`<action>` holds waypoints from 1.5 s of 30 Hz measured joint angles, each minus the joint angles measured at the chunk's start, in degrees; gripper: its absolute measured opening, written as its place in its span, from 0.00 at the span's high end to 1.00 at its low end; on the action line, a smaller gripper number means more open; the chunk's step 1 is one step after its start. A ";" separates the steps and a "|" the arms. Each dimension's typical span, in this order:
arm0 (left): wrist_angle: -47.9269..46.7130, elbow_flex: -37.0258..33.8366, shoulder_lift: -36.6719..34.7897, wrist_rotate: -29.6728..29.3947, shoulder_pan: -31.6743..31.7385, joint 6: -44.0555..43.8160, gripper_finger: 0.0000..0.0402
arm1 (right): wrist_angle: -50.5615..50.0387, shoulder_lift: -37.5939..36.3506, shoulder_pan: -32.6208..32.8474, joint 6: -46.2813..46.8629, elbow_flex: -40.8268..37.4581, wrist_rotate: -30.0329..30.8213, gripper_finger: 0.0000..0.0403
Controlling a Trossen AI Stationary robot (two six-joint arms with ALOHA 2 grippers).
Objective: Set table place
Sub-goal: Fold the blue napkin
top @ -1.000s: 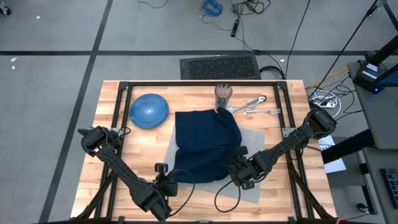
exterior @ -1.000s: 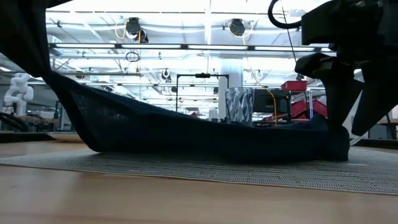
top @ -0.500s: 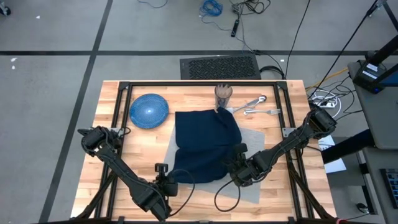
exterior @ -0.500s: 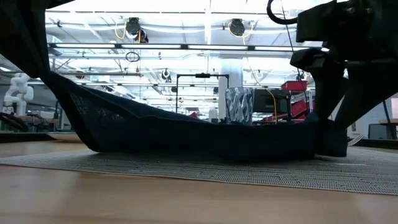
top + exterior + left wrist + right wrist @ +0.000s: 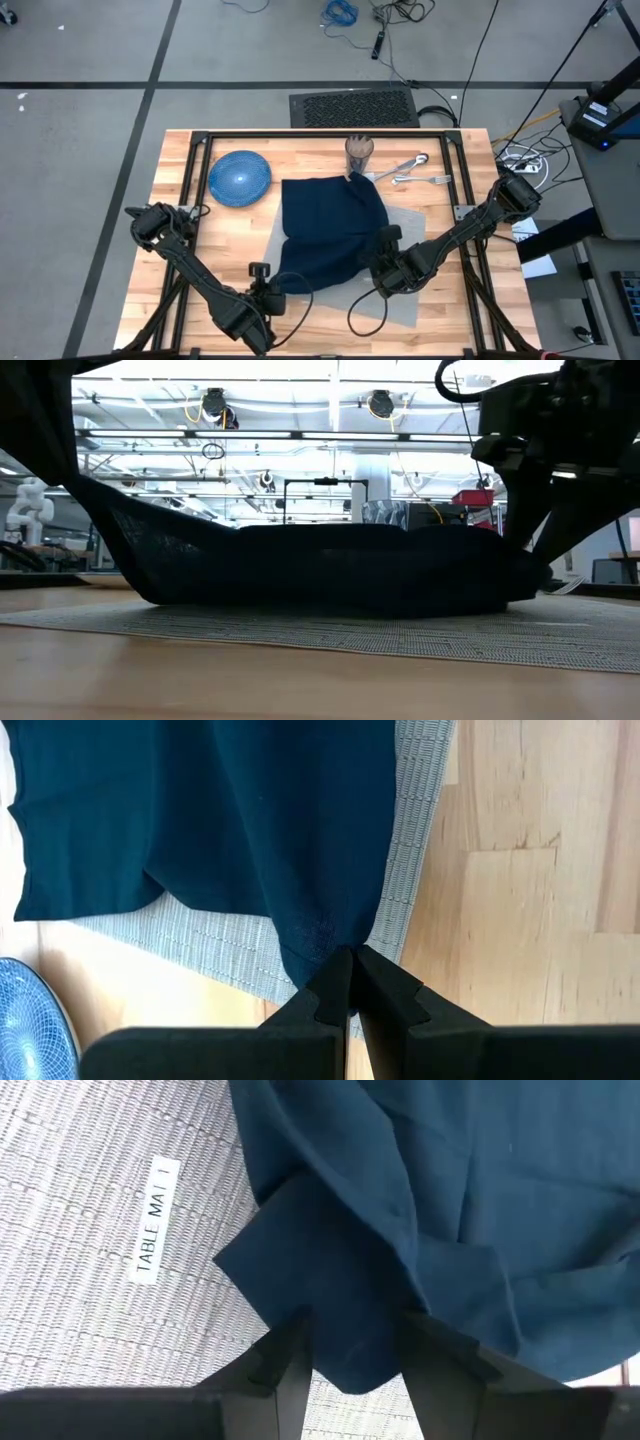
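— What is the napkin (image 5: pixel 330 232) hiding?
— It is covering most of the placemat (image 5: pixel 405 222) mid-table (image 5: pixel 455 290). The left gripper (image 5: pixel 347 982) is pinching its corner; the right gripper (image 5: pixel 352 1355) is still part open around another fold.
— Nearby?
— Plate (image 5: pixel 239 178), cup (image 5: pixel 359 152), cutlery (image 5: pixel 410 170) are sitting behind.

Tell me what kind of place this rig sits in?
Likely a robotics lab or workshop hall: open ceiling with bright strip lights, a white robot arm in the background, and loose cables on the grey floor beyond the table.

Navy napkin (image 5: pixel 330 232) covers most of grey placemat (image 5: pixel 405 225). Blue plate (image 5: pixel 28 1026) cut by left wrist view's edge. Utensils (image 5: pixel 410 170) are a spoon and a fork (metal, near cup (image 5: pixel 359 152)). Cup contents indiscernible.
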 joint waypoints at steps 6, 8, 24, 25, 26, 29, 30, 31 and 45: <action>-0.02 0.00 0.00 0.09 0.00 -0.32 1.00 | -1.65 -0.38 0.00 0.38 0.00 2.56 0.68; -0.02 0.00 0.00 0.09 0.00 -0.32 1.00 | -2.55 -1.25 0.00 1.22 0.00 3.87 0.68; 0.00 0.00 0.00 0.09 -0.04 -0.49 1.00 | 3.11 -6.31 0.81 2.31 -0.02 0.69 0.68; 0.02 0.00 0.00 0.09 -0.04 -0.48 1.00 | 3.02 -6.29 0.99 2.24 -0.02 0.67 0.68; 0.02 0.00 0.00 0.09 -0.04 -0.50 1.00 | 3.06 -6.29 1.09 2.20 -0.02 0.67 0.68; 0.01 0.00 0.00 0.09 -0.04 -0.50 1.00 | 3.08 -6.29 1.08 2.34 -0.02 0.22 0.68; 0.00 0.00 0.00 0.09 -0.04 -0.50 1.00 | 3.09 -6.29 1.07 2.43 -0.02 -0.32 0.68; 0.02 0.00 0.00 0.09 -0.04 -0.51 1.00 | 3.07 -6.29 1.07 2.52 -0.02 -0.44 0.68; -0.02 0.00 0.00 0.09 -0.04 -0.56 1.00 | 12.16 -5.88 3.88 6.76 -8.37 -2.14 0.68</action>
